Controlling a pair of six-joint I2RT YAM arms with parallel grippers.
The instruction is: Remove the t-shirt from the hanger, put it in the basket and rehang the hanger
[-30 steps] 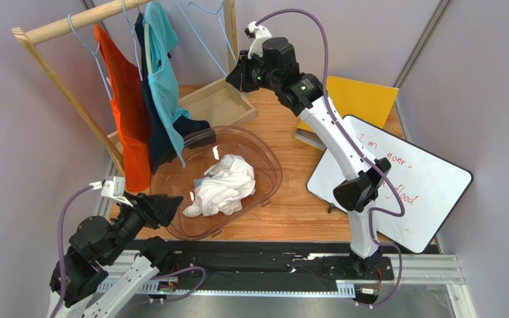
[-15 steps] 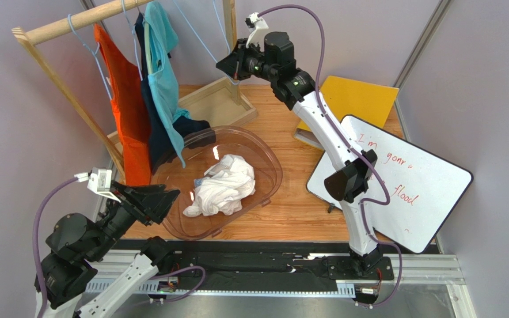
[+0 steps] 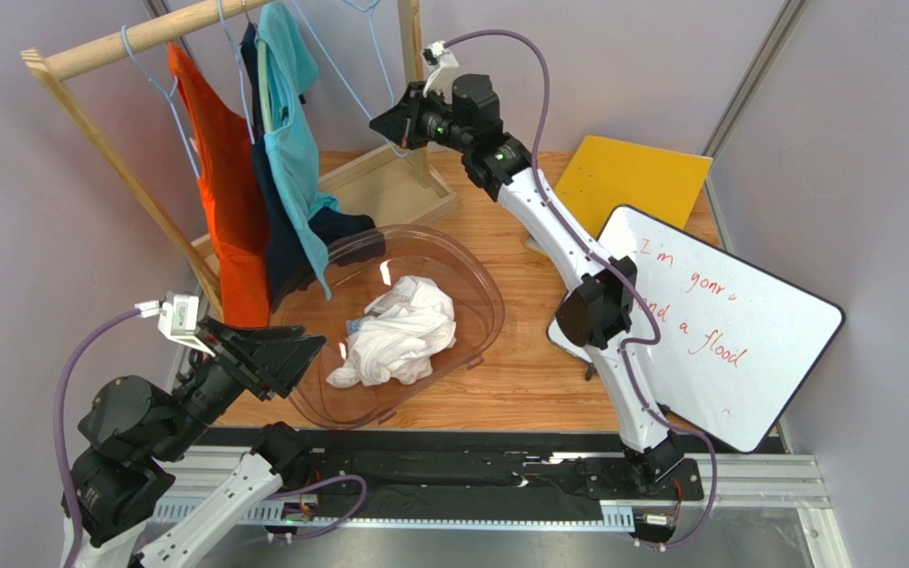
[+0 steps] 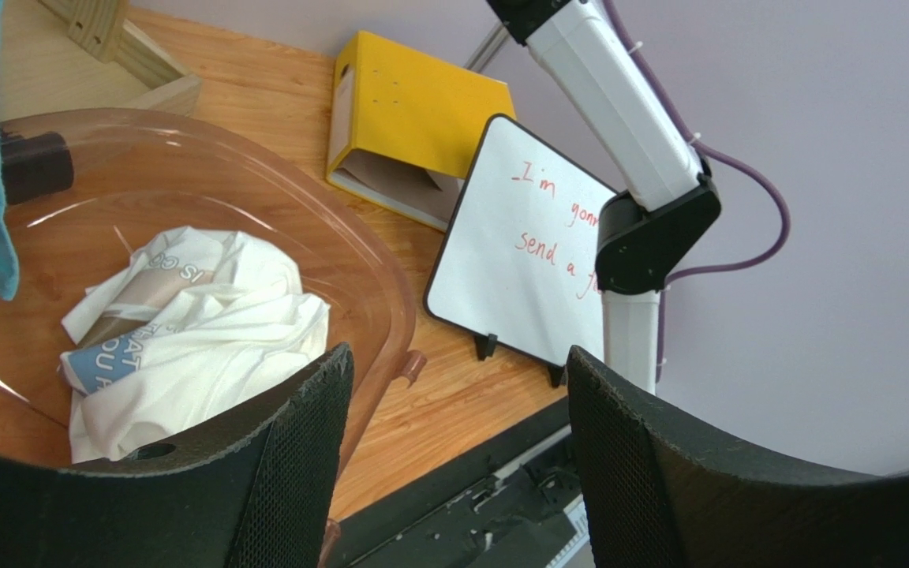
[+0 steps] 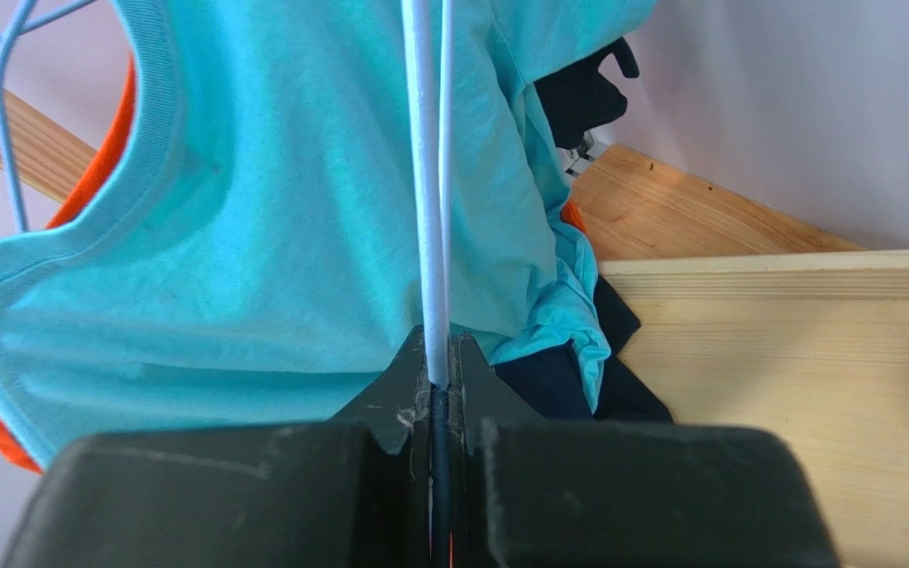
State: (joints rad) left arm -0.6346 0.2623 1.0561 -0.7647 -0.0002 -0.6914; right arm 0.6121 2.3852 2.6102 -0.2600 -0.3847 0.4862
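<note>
Right jaws: clamped tight on the pale blue wire hanger [image 5: 427, 178], upper centre of the overhead view.
Left jaws: stood wide, holding nothing, lower left beside the tub [image 3: 497, 302].
White t-shirt [image 3: 402, 331]: lay crumpled inside the clear tub, mid-worktop [image 3: 519, 367].
Teal shirt [image 3: 293, 154]: hung on the rack [image 3: 104, 47], upper left.

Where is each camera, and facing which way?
Top external: high behind the robot, looking down; both arms with left gripper and right gripper show.
Left wrist: high, near left, looking across the tub and white t-shirt to the whiteboard; own open fingers show.
Right wrist: up by the rack, facing the teal t-shirt; own fingers clamp the wire hanger.
Top and left wrist share tub, white t-shirt, whiteboard.
</note>
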